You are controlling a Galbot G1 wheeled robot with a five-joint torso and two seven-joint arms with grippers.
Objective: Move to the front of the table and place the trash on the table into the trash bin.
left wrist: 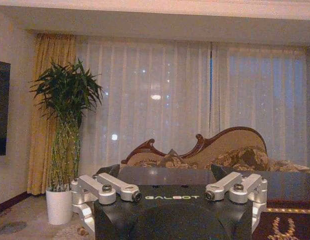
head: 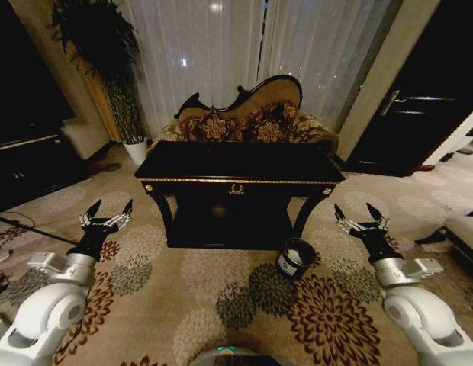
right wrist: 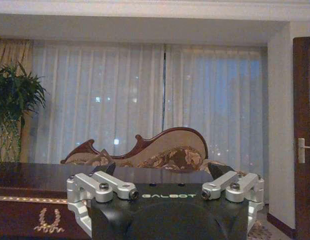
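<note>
Head view looks down over a patterned floral carpet [head: 221, 297] toward the long dark counter [head: 238, 164] with gold trim and a gold centre ornament, standing in front of an ornate floral sofa [head: 248, 118]. The counter top reads as a dark glossy surface and no small litter items can be made out on it from here; whether any trash lies there cannot be told. The trash bin [head: 295, 258] stands on the carpet just in front of the counter's right front leg, tilted a little toward the camera so its round mouth shows; the inside looks pale, but what is in it cannot be told. A white label patch shows on its dark wall.

The left gripper [head: 106, 216] hangs over the carpet left of the counter, well apart from it, its fingers spread wide with nothing between them. The right gripper [head: 359, 216] is held the same way on the right side, fingers wide apart and empty, near the bin but not touching it.

A tall leafy plant in a white pot [head: 136, 151] stands left of the sofa, before sheer curtains [head: 221, 53]. A dark door [head: 419, 91] is at the right.

In the left wrist view the plant pot, sofa back and counter edge appear beyond the gripper body; the right wrist view shows the counter's gold ornament [right wrist: 48, 220]
</note>
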